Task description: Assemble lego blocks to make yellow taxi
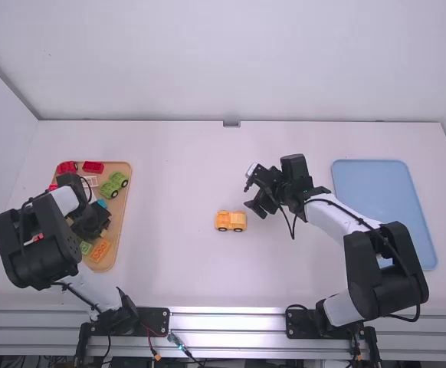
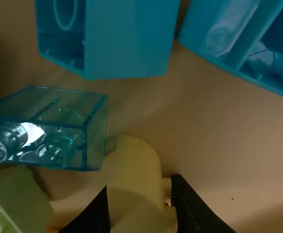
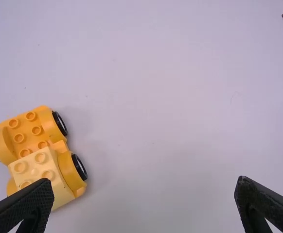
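White table (image 1: 169, 169), pale wall (image 1: 231, 61) behind. Yellow wheeled car (image 1: 231, 221), on the table between the grippers. Left gripper (image 1: 91, 222), at the tan tray (image 1: 119, 215): fingers pinching a yellow block (image 2: 134, 184). Right gripper (image 1: 249, 195): fingers spread wide.

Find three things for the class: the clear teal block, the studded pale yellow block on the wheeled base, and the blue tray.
Clear teal block (image 2: 96, 133): left wrist view, end face.
Pale yellow block (image 3: 34, 170): right wrist view, studded top.
Blue tray (image 1: 376, 184): high view, bare floor.
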